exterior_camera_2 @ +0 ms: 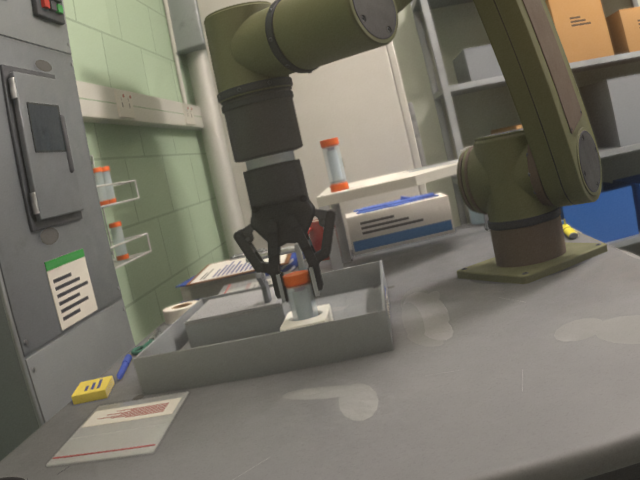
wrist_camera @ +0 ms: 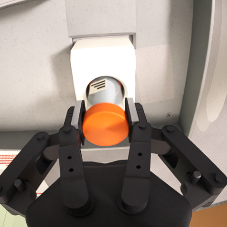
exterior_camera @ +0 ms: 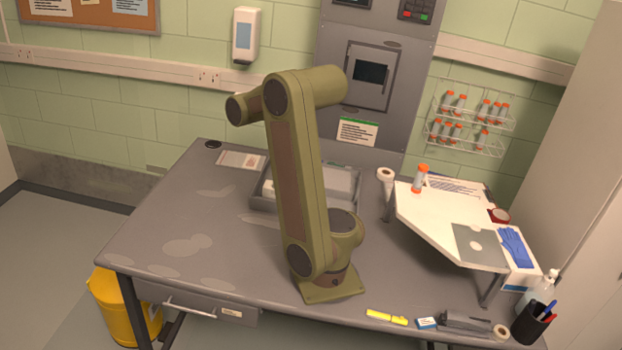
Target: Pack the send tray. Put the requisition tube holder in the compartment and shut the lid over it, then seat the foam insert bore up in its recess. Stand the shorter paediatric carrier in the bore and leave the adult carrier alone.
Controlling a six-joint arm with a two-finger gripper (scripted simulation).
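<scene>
In the grey send tray at the back of the table, the white foam insert sits in its recess with its bore up, next to the closed compartment lid. I hold the short paediatric carrier by its orange cap in my gripper, and its lower end stands inside the bore. The carrier is upright. The taller adult carrier stands on the white raised shelf to the right. In the side camera my arm hides most of the tray.
The grey wall station rises just behind the tray. A tape roll and a clipboard lie beside the tray. A paper form and a yellow block lie at the table's edge.
</scene>
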